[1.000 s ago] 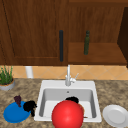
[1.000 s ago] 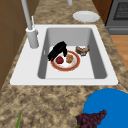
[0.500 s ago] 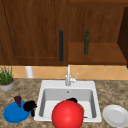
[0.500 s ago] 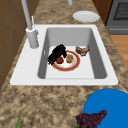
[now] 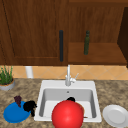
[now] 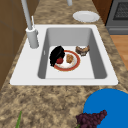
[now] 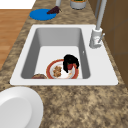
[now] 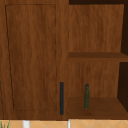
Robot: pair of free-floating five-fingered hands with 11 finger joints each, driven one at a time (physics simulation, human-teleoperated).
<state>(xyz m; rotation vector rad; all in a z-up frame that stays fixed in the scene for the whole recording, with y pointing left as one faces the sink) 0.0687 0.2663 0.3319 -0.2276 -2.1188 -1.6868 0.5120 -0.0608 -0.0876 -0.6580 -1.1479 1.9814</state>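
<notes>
Right up front, a big red ball [image 5: 67,114] sits low before the sink [image 5: 45,87], blocking part of the basin. On the counter to the L, the blue plate [image 5: 12,115] holds grapes [image 5: 18,100]. The left hand [image 5: 29,106] hangs at its rim, just beside them; can't tell if it's released or clenched. A white plate [image 5: 115,115] lies to the R.

Down in the basin is a red-rimmed plate [image 6: 72,66] w/ a brown bite [image 6: 69,58] and a small red fruit [image 6: 59,60] on it. A second brown piece [image 6: 82,50] lies just off the rim. The right hand [image 6: 57,55] arches over the fruit, fingers curled round it, so it looks like a grasp. I'd say the grip is on but nothing's lifted yet: the fruit seems to rest on the plate, inside the sink.

Further back are the tap [image 5: 68,76] and a plant [image 5: 5,77], then a bottle [image 5: 86,42] on the cabinet shelf.
</notes>
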